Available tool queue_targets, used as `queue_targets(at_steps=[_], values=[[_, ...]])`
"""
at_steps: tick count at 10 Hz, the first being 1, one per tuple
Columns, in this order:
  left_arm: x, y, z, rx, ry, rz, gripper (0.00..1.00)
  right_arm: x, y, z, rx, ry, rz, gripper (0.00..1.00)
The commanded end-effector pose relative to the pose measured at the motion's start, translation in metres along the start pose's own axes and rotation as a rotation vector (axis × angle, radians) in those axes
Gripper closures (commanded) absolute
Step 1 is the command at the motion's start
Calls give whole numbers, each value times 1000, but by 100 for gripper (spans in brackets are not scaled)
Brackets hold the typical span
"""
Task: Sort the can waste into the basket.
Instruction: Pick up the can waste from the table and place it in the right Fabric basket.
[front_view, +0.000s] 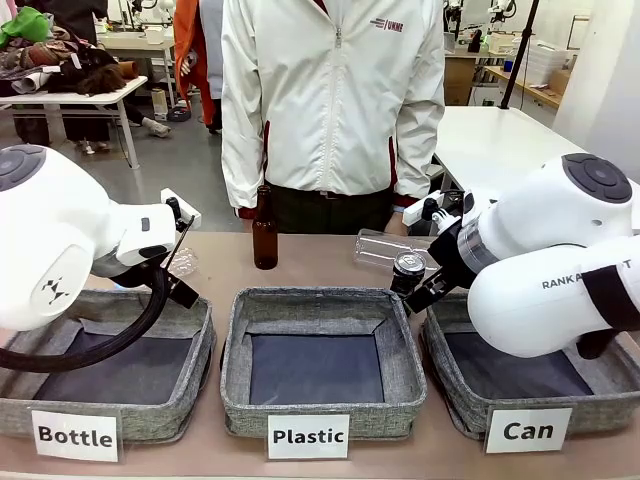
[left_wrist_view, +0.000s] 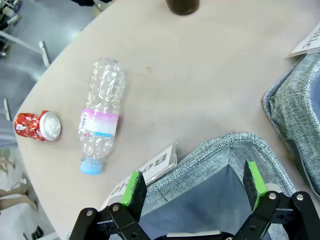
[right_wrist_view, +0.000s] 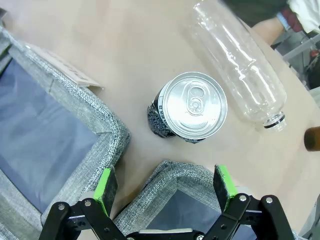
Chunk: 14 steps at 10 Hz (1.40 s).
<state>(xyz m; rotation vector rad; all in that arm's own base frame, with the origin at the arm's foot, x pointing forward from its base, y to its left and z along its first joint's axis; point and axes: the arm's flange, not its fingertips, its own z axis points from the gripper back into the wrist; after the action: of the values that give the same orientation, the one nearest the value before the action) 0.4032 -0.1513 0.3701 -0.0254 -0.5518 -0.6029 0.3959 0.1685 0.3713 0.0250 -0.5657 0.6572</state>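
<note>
A black can with a silver top (right_wrist_view: 190, 110) stands upright on the table just beyond the corner of the "Can" basket (right_wrist_view: 172, 176). My right gripper (right_wrist_view: 165, 187) hovers open over that corner, short of the can, with nothing between its fingers. From the front, the black can (front_view: 407, 272) sits left of my right gripper (front_view: 428, 258), behind the Plastic basket's right back corner. A crushed red can (left_wrist_view: 37, 126) lies on its side near the table's edge. My left gripper (left_wrist_view: 195, 187) stands open above the "Bottle" basket's corner (left_wrist_view: 225, 147), well apart from the red can.
A clear bottle (right_wrist_view: 237, 65) lies right beside the black can. Another clear bottle with a pink label (left_wrist_view: 100, 115) lies next to the red can. A brown glass bottle (front_view: 265, 230) stands at the far edge before a person. The Plastic basket (front_view: 240, 360) sits in the middle.
</note>
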Motion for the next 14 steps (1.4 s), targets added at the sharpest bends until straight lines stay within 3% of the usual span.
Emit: queue_targets(at_steps=[1,6,7,8,9,11,13,14], values=[[0,0,0,0,0,-1,0,0,0,0,0,0,-1,0],[0,0,0,0,0,0,0,0,0,0,0,0,0,0],[1,1,23,-48,-24,-33,0,-1,-5,20,62,-24,21,0],[1,0,61,-125,-90,-3,0,1,-13,55,95,-18,-124,0],[-1,-2,96,-214,-71,43,0,-3,-23,91,123,-37,-250,0],[-28,9,150,-350,-73,75,0,-40,-53,160,360,-5,-389,0],[-71,70,185,-708,-144,29,0,-106,-113,199,557,-101,-597,0],[-98,110,192,-761,-225,150,0,-152,-149,207,612,-180,-774,0]])
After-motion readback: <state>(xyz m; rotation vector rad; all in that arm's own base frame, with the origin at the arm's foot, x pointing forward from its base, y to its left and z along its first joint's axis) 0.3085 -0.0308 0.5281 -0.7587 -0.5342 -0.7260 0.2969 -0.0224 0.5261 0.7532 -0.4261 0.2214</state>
